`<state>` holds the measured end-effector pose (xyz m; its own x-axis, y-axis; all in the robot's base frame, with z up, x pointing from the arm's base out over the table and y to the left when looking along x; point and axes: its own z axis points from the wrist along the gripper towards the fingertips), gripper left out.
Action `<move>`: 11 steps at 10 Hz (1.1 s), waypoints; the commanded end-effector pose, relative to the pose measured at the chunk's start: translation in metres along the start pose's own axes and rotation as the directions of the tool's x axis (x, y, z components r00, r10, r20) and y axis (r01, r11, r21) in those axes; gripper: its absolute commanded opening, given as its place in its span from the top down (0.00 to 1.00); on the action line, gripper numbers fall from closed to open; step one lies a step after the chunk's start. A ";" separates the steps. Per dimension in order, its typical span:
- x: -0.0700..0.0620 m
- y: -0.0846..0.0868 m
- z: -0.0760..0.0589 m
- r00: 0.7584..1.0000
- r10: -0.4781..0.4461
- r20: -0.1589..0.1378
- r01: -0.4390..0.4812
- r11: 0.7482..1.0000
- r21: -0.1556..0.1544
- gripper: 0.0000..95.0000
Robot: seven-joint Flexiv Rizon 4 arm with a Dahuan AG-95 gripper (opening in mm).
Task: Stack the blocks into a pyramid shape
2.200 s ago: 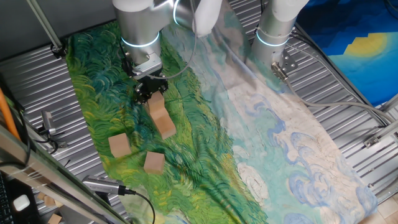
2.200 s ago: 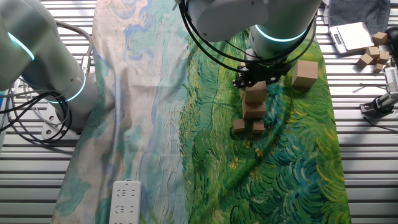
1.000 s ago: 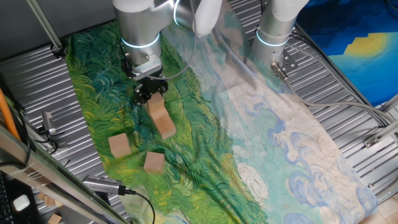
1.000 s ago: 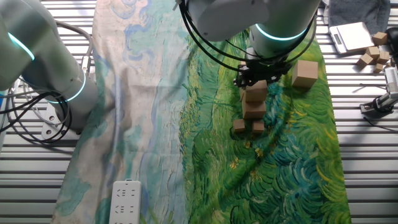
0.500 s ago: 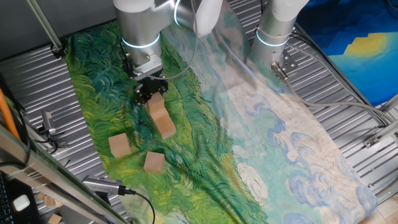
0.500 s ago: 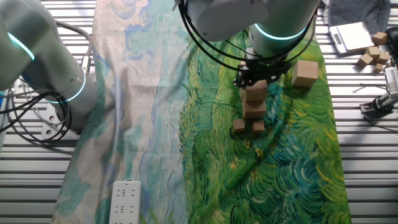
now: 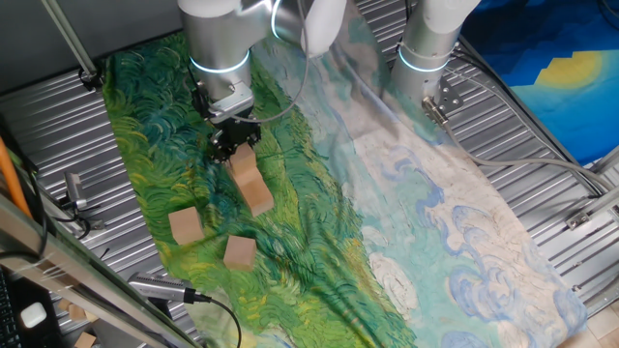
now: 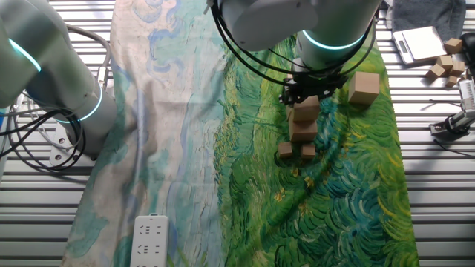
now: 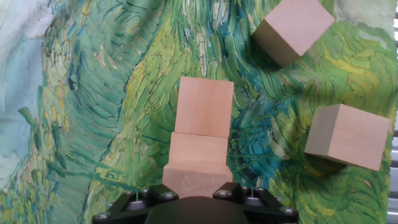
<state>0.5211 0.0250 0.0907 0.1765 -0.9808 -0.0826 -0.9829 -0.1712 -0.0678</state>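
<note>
Three tan wooden blocks are stacked in steps on the green painted cloth (image 9: 93,124): a far one (image 9: 205,106), a middle one (image 9: 198,149) and a near one (image 9: 196,177). My gripper (image 9: 196,186) sits over the near block with its jaws on either side of it, and it looks shut on that block. In one fixed view the gripper (image 7: 235,138) is at the top of the block stack (image 7: 251,184). The other fixed view shows the gripper (image 8: 308,93) on the same blocks (image 8: 303,122). The fingertips themselves are hidden.
Two loose blocks lie apart on the cloth (image 7: 185,225) (image 7: 239,251); the hand view shows them to the right (image 9: 293,28) (image 9: 348,137). A second robot arm base (image 7: 426,48) stands on the pale part of the cloth. A white power strip (image 8: 151,241) lies at the cloth's edge.
</note>
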 end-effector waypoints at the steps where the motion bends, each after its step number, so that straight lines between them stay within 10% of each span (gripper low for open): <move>1: 0.000 0.000 -0.001 1.000 -0.001 0.003 0.001 1.000 0.001 0.40; 4: -0.003 0.003 -0.012 0.999 0.042 -0.002 -0.042 0.999 -0.008 0.40; 5: -0.006 0.004 -0.019 0.999 0.054 -0.011 -0.054 0.999 -0.010 0.20; 11: -0.050 -0.001 -0.049 0.964 0.261 -0.050 -0.261 0.965 -0.001 0.20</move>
<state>0.5095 0.0644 0.1411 -0.0462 -0.9977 -0.0489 -0.9980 0.0482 -0.0411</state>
